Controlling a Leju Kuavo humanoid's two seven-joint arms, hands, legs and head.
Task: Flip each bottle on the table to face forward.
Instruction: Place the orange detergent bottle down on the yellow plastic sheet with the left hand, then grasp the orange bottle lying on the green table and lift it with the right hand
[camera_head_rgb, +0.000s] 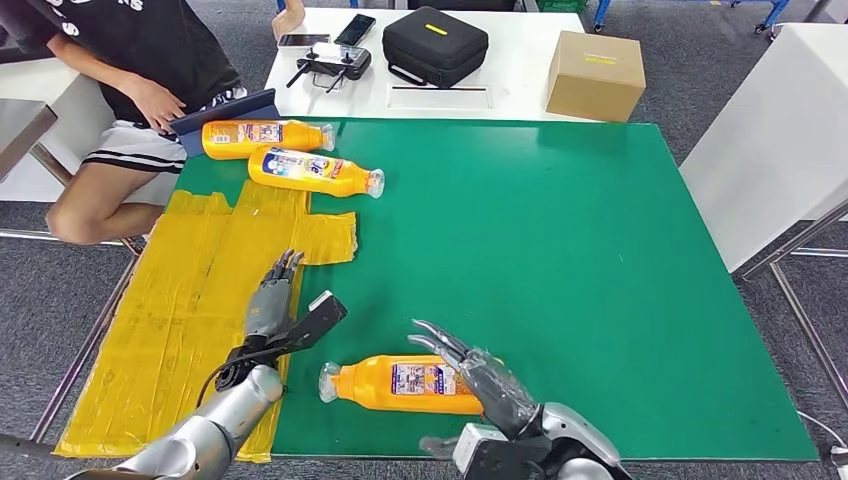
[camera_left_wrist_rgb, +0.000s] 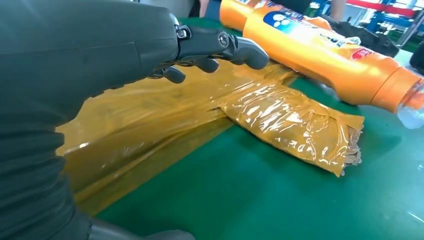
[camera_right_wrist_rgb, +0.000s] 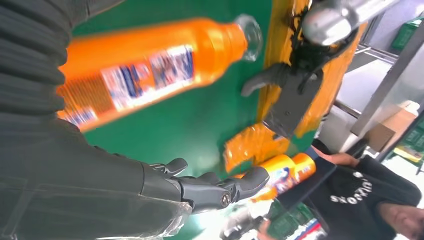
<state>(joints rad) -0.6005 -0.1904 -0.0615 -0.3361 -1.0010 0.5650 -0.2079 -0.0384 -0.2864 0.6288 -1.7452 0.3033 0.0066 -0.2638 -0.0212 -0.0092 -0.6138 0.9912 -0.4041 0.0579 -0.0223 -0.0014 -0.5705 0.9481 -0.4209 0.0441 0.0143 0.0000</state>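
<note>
On the green felt-covered table (camera_head_rgb: 560, 260), three orange plastic bottles with clear caps are lying on their sides. The nearest orange bottle (camera_head_rgb: 405, 384) is resting close to the table's front edge, its long axis running across the table, cap pointing toward the robot's left, printed label facing up.

The right hand (camera_head_rgb: 480, 380) is over the base end of this bottle with its fingers spread and reaching out over the bottle's far side. Whether the palm is touching the bottle cannot be told from the head view; in the right wrist view the fingers (camera_right_wrist_rgb: 210, 187) are extending free of it, gripping nothing.

The left hand (camera_head_rgb: 272, 300) is hovering over the sheet of yellow taped plastic (camera_head_rgb: 200, 300) covering the table's left part, fingers straight and apart, holding nothing.

The second orange bottle (camera_head_rgb: 315, 172) is lying near the far left corner, cap pointing right and slightly toward the robot. The third orange bottle (camera_head_rgb: 265, 138) is lying just behind it, cap to the right.

A seated person in a black shirt (camera_head_rgb: 150, 60) is resting a hand on a dark tablet (camera_head_rgb: 225, 112) beside the third bottle.
</note>
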